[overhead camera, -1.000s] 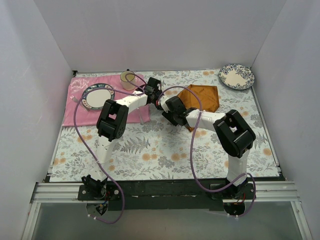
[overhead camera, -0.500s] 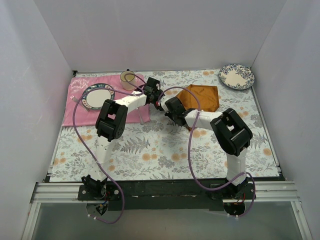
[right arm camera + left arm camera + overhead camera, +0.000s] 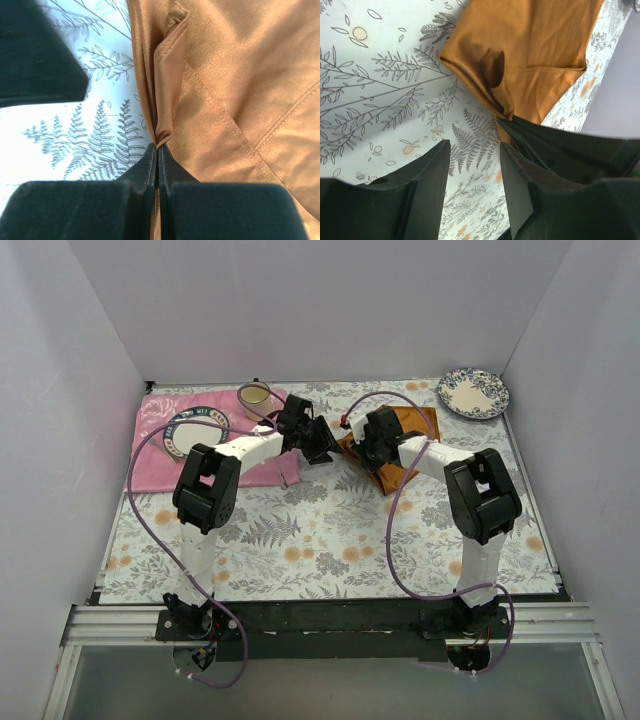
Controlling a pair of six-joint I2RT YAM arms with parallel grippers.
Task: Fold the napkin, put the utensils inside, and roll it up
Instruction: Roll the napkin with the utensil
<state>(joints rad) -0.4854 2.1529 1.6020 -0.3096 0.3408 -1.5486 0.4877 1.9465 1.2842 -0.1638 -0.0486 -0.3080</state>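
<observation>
The rust-orange napkin (image 3: pixel 424 424) lies bunched at the back middle of the table, one corner (image 3: pixel 388 478) pointing toward me. My right gripper (image 3: pixel 159 148) is shut on a raised fold of the napkin (image 3: pixel 240 100) at its left edge; from above the right gripper (image 3: pixel 371 445) sits over the cloth. Just left of the cloth, my left gripper (image 3: pixel 474 149) is open over the fern-print tablecloth with nothing between its fingers; from above the left gripper (image 3: pixel 322 446) is beside the napkin (image 3: pixel 530 50). A utensil shows at the pink placemat's right edge.
A pink placemat (image 3: pixel 150 468) at the back left carries a blue-rimmed plate (image 3: pixel 192 430), with a tan cup (image 3: pixel 254 398) behind it. A blue-patterned plate (image 3: pixel 474 392) sits in the back right corner. White walls close in three sides.
My right gripper has shut on the napkin's fold and moved back and right with it. My left gripper has opened, let go of the cloth, and its elbow has swung left.
</observation>
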